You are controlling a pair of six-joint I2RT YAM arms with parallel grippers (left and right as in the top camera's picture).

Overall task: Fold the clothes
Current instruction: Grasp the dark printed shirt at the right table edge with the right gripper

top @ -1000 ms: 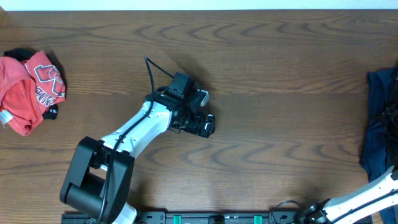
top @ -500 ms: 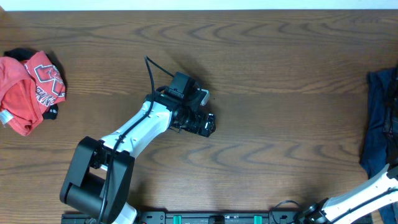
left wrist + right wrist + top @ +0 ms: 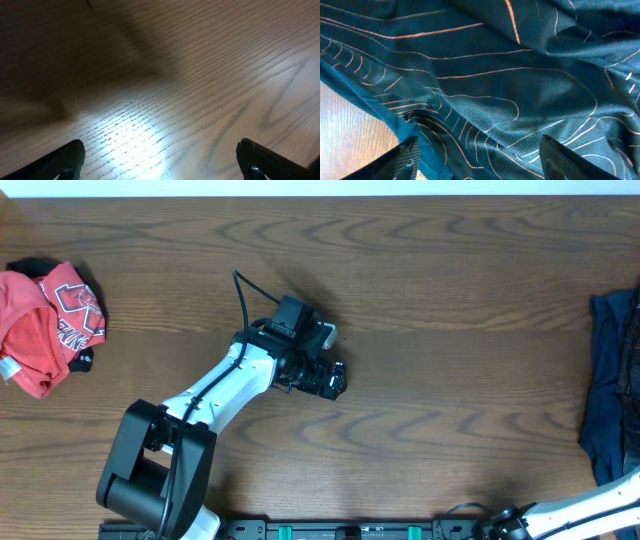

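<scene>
Clothes (image 3: 45, 330) are lying in two heaps on the bench (image 3: 450, 280), one at each end of it. The bench, brown with a bold wood grain, is filling nearly the whole overhead view.

The left arm (image 3: 225, 385) is reaching from the bench's near edge toward the bench's middle, its white link slanting up to the black wrist.

A dark jersey (image 3: 610, 380) is lying crumpled at the bench's right edge and running out of the overhead view there. In the right wrist view the jersey (image 3: 495, 90) is showing thin orange contour lines over rumpled folds, with a strip of bare bench at its lower left.

A red garment (image 3: 60, 315) with white lettering is sitting bunched at the bench's left edge (some black cloth is peeking out along its top and lower right).

The right arm (image 3: 590, 505) is showing only as a white link at the bench's near right corner.

The left gripper (image 3: 160, 165) is hovering over bare bench near the middle, its fingers (image 3: 67, 159) spread wide around nothing.

The right gripper (image 3: 485, 160) is hanging over the jersey with its fingers (image 3: 407, 156) spread wide; whether they are touching the cloth I cannot tell.
</scene>
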